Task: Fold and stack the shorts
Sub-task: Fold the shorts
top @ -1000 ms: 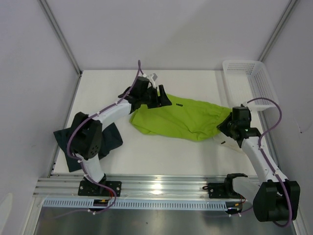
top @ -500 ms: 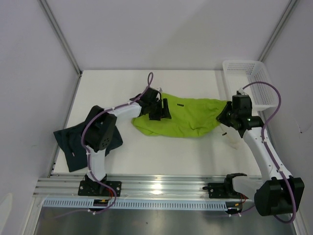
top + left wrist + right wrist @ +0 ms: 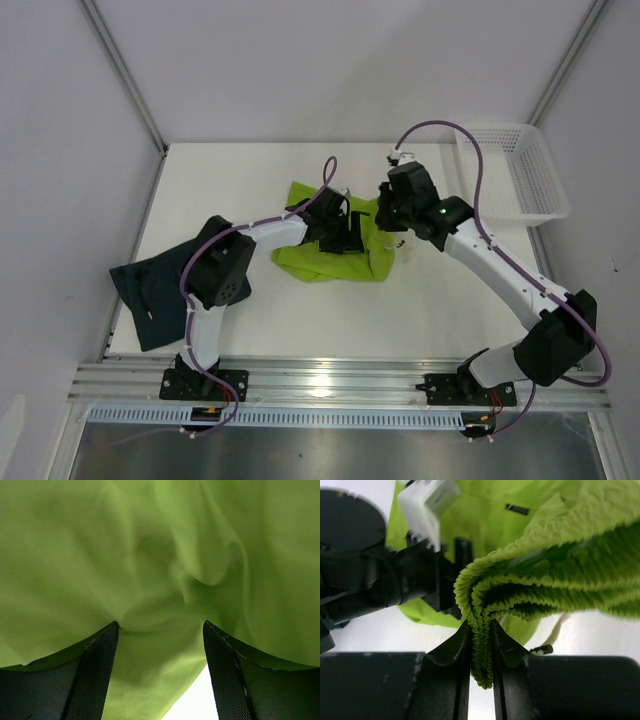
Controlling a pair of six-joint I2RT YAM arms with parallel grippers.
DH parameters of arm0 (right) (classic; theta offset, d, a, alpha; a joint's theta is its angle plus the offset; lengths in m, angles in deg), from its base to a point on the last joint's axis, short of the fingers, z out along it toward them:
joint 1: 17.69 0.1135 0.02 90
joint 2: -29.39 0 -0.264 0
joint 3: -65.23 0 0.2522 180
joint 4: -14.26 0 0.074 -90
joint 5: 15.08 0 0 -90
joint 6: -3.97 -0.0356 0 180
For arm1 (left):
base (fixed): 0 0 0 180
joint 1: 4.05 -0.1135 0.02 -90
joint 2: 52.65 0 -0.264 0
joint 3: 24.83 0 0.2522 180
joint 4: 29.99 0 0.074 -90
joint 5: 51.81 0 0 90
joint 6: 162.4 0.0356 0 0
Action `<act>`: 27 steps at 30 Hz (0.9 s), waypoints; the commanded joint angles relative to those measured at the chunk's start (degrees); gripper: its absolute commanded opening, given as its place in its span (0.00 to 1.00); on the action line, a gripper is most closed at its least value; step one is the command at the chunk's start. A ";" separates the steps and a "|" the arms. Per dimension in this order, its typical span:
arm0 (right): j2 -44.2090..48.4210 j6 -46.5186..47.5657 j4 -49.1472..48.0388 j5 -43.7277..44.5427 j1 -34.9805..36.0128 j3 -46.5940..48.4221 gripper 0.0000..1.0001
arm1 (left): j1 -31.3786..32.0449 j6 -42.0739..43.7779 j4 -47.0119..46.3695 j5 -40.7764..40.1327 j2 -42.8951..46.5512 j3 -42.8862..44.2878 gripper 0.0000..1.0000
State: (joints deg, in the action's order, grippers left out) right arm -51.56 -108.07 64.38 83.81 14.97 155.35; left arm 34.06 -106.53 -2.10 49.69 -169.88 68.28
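Observation:
The lime green shorts (image 3: 330,262) lie bunched at the table's middle, partly doubled over. My right gripper (image 3: 386,218) holds their right end up off the table. In the right wrist view it (image 3: 480,625) is shut on the gathered elastic waistband (image 3: 520,590). My left gripper (image 3: 350,232) sits low on the shorts' middle. In the left wrist view it (image 3: 160,625) is open, its fingers wide apart with green fabric (image 3: 150,555) draped in front of and between them. The dark navy shorts (image 3: 150,290) lie flat at the table's left edge, away from both grippers.
A white mesh basket (image 3: 500,128) stands at the back right corner. A white drawstring (image 3: 555,630) with a dark tip hangs from the waistband. The left arm's wrist (image 3: 370,585) is close to the left of the right gripper.
My right gripper has carried the waistband from the right side leftward to the middle, folding the green shorts over. My left gripper moved down onto the fabric.

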 commanded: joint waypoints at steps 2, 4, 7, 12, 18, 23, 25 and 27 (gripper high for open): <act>-3.95 1.39 -3.13 1.31 4.51 3.01 0.00 | 0.48 -0.76 -0.07 -0.35 -1.86 -0.07 0.72; -4.74 1.39 -4.01 1.40 5.21 3.01 0.00 | 0.22 -1.11 -0.59 0.44 -0.90 -1.04 0.72; -5.01 2.35 -5.33 0.96 5.39 2.04 0.01 | -1.01 -1.38 -0.86 2.37 2.16 -2.09 0.72; -3.43 3.41 -5.86 -0.27 4.78 0.81 0.01 | -5.75 -1.73 1.25 6.50 7.89 -2.09 0.73; -3.60 4.46 -6.83 -3.26 4.69 0.28 0.01 | -12.79 -2.69 2.57 8.53 14.64 -4.29 0.73; -4.74 5.34 -7.53 -4.40 4.60 0.89 0.01 | -16.39 -4.63 -0.76 5.03 21.86 -12.62 0.74; -5.97 5.87 -7.79 -5.28 4.78 1.60 0.02 | -18.23 -5.42 -1.73 1.77 23.89 -14.65 0.74; -7.11 6.57 -7.01 -5.20 5.04 3.53 0.01 | -20.25 -5.68 -2.96 0.11 24.15 -18.17 0.74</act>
State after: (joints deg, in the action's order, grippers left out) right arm -57.52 -103.68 59.44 80.01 19.63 155.83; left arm 16.38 -110.12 -2.87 53.47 -147.30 53.70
